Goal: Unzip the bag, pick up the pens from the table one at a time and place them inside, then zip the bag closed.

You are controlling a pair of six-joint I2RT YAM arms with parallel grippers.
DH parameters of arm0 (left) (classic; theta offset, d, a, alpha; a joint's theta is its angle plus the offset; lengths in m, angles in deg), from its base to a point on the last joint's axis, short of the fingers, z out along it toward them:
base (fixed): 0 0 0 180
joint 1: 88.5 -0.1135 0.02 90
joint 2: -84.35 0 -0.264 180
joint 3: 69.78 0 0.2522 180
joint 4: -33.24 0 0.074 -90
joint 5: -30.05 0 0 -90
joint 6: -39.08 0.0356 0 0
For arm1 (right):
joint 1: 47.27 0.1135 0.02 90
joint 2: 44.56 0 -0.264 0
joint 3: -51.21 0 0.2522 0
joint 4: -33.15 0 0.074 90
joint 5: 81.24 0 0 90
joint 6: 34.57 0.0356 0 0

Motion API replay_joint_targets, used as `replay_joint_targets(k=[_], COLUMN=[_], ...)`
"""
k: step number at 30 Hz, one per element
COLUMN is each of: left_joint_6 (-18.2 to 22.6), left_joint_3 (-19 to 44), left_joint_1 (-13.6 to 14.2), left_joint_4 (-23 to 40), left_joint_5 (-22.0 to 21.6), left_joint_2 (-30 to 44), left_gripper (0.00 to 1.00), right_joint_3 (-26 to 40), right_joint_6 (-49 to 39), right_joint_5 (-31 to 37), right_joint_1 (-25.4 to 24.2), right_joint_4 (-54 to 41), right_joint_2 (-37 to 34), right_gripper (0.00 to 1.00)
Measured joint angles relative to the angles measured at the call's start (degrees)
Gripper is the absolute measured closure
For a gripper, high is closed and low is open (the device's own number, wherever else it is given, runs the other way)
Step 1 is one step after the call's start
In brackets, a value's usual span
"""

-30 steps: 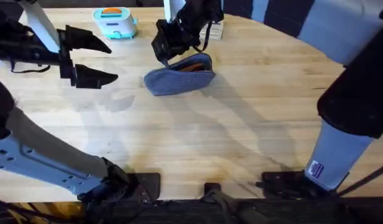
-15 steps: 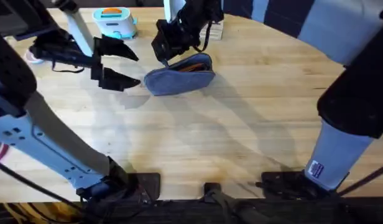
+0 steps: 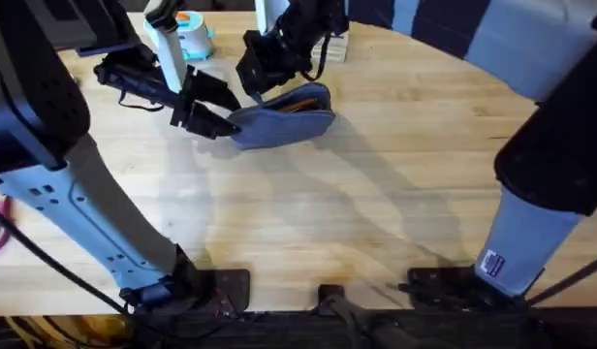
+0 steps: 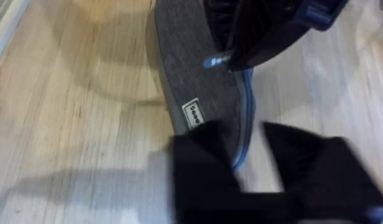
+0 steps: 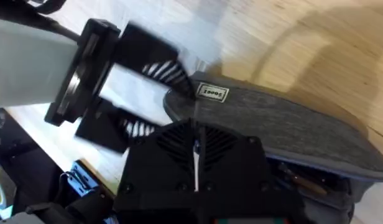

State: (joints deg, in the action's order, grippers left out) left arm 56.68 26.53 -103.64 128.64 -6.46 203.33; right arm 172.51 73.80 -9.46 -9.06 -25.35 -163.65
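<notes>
The grey-blue bag (image 3: 284, 124) lies on the table (image 3: 328, 223) at the far middle, its zip partly open. An orange pen (image 3: 298, 104) shows inside it, also glimpsed in the right wrist view as a pen (image 5: 300, 180) in the opening. My right gripper (image 3: 258, 82) is over the bag's far left end, shut on the zipper pull (image 4: 213, 61). My left gripper (image 3: 233, 114) is open at the bag's left tip. In the left wrist view its gripper (image 4: 241, 134) straddles the bag (image 4: 191, 74) edge. The right wrist view shows the bag (image 5: 285, 124) beyond my right gripper (image 5: 196, 146).
A small blue-and-white box with an orange top (image 3: 190, 29) stands at the far left behind the left arm. A wooden block (image 3: 333, 47) sits behind the bag. Bare wood stretches across the near half of the table.
The left arm swung right across the table, bringing its open gripper up to the bag's left end. The right gripper and the bag stayed in place.
</notes>
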Motion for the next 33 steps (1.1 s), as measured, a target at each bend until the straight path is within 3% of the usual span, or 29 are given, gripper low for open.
replay_joint_targets(k=[2, 3, 4, 9, 22, 33], left_joint_6=[0.0, 0.2, 0.2, 0.2, 0.2, 0.0], left_joint_3=[0.0, 0.0, 0.0, 0.0, 0.0, 0.0], left_joint_1=[0.0, 0.0, 0.0, 0.0, 0.0, 0.3], left_joint_4=[-0.5, -0.7, -0.7, -0.7, -0.8, -0.7], left_joint_5=[-0.2, -0.2, -0.3, -0.4, 0.0, 0.8], left_joint_2=[0.0, 0.0, 0.0, 0.0, 0.0, 0.0], left_gripper=[0.848, 0.928, 0.948, 0.956, 0.960, 0.960], right_joint_3=[0.0, 0.0, 0.0, 0.0, 0.0, 0.0], right_joint_6=[0.0, 0.0, 0.0, 0.0, -4.0, -5.1], right_joint_5=[0.0, 0.0, 0.0, 0.0, -0.7, 3.8], right_joint_1=[0.0, 0.0, 0.0, -0.5, -11.4, -20.3], right_joint_4=[0.0, -0.1, -0.1, -0.2, -8.4, -10.4], right_joint_2=[0.0, 0.0, 0.0, 0.0, 0.0, 0.0], right_gripper=[0.971, 0.971, 0.971, 0.971, 0.971, 0.969])
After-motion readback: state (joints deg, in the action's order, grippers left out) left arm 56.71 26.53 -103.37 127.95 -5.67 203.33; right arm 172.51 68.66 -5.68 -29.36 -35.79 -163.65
